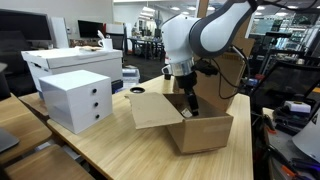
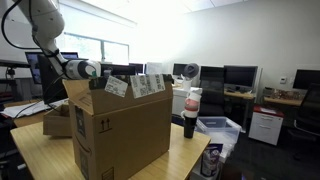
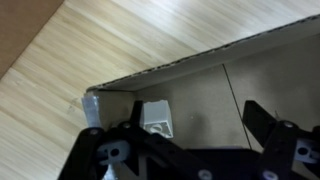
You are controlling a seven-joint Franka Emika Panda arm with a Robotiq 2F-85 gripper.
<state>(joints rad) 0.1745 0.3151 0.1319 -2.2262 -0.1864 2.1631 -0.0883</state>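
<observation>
One cardboard box (image 1: 205, 130), flaps open, centre frame on bench (image 1: 100, 150); jaws apart, lowered inside box, near sm. white block (image 3: 156, 116), lower centre of wrist view.

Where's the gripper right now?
In an exterior view the gripper sits open in the mouth of the cardboard box, beside the white drawers. The wrist view shows a small white block below it near a box corner.

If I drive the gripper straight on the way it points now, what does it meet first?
The open gripper would probably meet the white block in the box, or the floor beside it; depth is unclear.
</observation>
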